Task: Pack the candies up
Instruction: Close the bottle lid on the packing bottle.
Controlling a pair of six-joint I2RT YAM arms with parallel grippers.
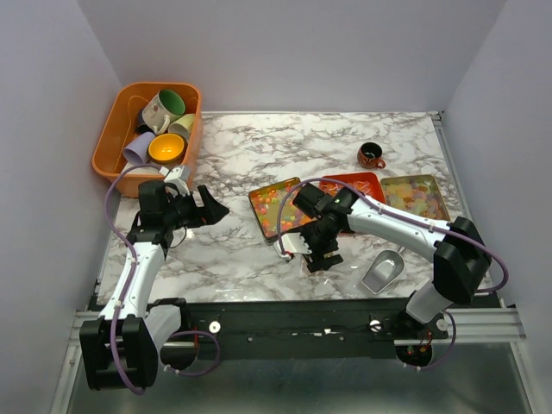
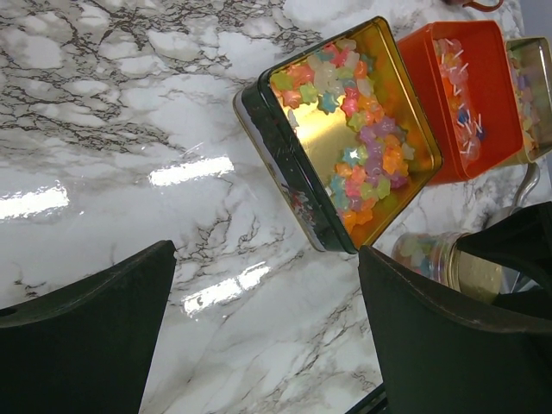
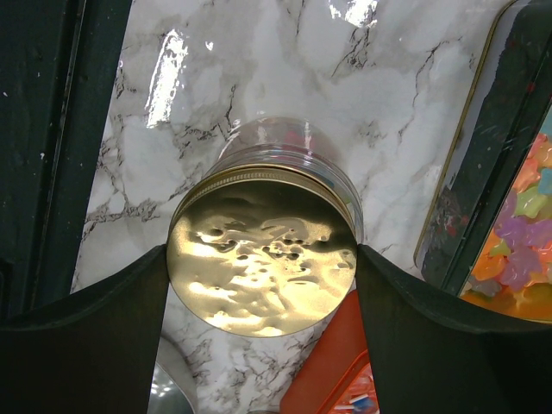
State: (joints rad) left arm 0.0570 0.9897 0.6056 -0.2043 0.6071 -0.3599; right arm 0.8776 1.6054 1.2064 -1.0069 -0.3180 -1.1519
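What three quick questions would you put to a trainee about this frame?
1. True or false: the left gripper is holding a candy.
2. What is the right gripper clamped on? A) a metal scoop B) a gold-lidded jar C) a mug
3. How many open containers of candies lie side by side?

Key: 1 false, it is open and empty. 2 B. 3 three: the dark tin, the orange tray and the far tin.
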